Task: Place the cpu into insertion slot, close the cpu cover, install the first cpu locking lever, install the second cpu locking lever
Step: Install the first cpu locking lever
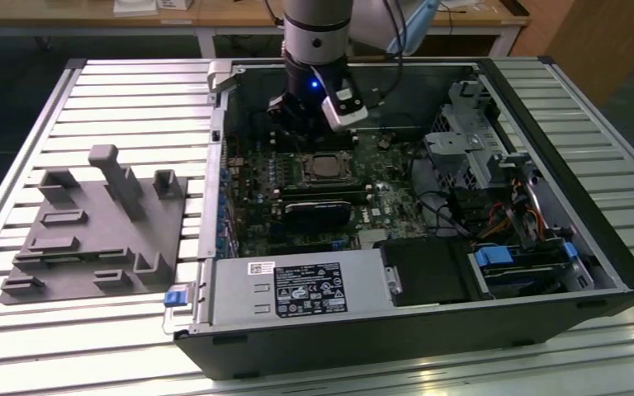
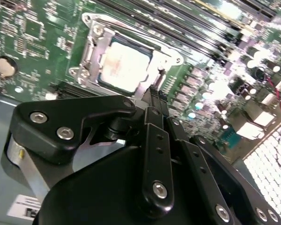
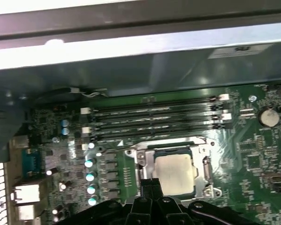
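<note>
The cpu (image 3: 175, 171) sits in its socket on the motherboard (image 3: 253, 145), and the cpu cover (image 3: 207, 168) lies flat around it as a silvery frame. The gripper (image 3: 150, 182) hangs just beside one socket edge, fingers drawn narrow with nothing seen between them. Memory slots (image 3: 154, 112) run between the socket and the case wall (image 3: 178, 70). In the exterior view the arm (image 1: 317, 33) reaches down inside the open case (image 1: 548, 124), close to that wall.

We see a slatted metal table (image 1: 130, 91) bearing an open computer case (image 1: 405, 338); just beside the case lies a grey fixture plate (image 1: 80, 247).
</note>
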Motion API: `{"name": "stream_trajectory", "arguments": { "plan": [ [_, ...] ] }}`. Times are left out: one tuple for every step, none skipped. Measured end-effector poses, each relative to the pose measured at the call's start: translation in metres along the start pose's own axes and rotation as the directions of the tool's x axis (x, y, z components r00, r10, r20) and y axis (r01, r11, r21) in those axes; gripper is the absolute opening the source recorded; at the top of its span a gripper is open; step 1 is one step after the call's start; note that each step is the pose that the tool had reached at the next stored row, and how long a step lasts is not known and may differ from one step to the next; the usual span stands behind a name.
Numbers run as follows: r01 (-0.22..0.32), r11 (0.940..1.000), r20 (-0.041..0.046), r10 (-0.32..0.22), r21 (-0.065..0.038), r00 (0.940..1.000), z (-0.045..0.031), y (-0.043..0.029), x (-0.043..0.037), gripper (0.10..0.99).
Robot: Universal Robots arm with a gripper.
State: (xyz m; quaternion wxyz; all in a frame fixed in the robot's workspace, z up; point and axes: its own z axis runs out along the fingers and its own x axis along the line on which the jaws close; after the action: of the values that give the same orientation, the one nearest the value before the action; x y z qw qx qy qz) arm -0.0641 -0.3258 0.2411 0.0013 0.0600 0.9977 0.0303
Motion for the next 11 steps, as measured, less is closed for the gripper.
{"name": "stream_trajectory", "arguments": {
  "plan": [
    [0.000, 1.0000, 0.0000, 0.000, 0.000, 1.0000, 0.0000, -0.0003, 0.0025, 0.106],
    [0.000, 1.0000, 0.0001, 0.000, 0.000, 1.0000, 0.0000, -0.0006, 0.0053, 0.106],
    [0.000, 1.0000, 0.0001, 0.000, 0.000, 1.0000, 0.0000, -0.0010, 0.0080, 0.106],
    [0.000, 1.0000, 0.0001, 0.000, 0.000, 1.0000, -0.0001, -0.0013, 0.0109, 0.106],
    [0.000, 1.0000, 0.0002, 0.000, 0.000, 1.0000, 0.0000, -0.0017, 0.0140, 0.106],
    [0.000, 1.0000, 0.0003, 0.000, 0.000, 1.0000, -0.0001, -0.0020, 0.0169, 0.106],
    [0.000, 1.0000, 0.0003, 0.000, 0.000, 1.0000, -0.0001, -0.0024, 0.0200, 0.106],
    [0.000, 1.0000, 0.0003, 0.000, 0.000, 1.0000, -0.0001, -0.0028, 0.0229, 0.106],
    [0.000, 1.0000, 0.0004, 0.000, 0.000, 1.0000, -0.0001, -0.0031, 0.0254, 0.106],
    [0.000, 1.0000, 0.0004, 0.000, 0.000, 1.0000, -0.0001, -0.0033, 0.0273, 0.106],
    [0.000, 1.0000, 0.0004, 0.000, 0.000, 1.0000, -0.0001, -0.0035, 0.0292, 0.106]
  ]
}}
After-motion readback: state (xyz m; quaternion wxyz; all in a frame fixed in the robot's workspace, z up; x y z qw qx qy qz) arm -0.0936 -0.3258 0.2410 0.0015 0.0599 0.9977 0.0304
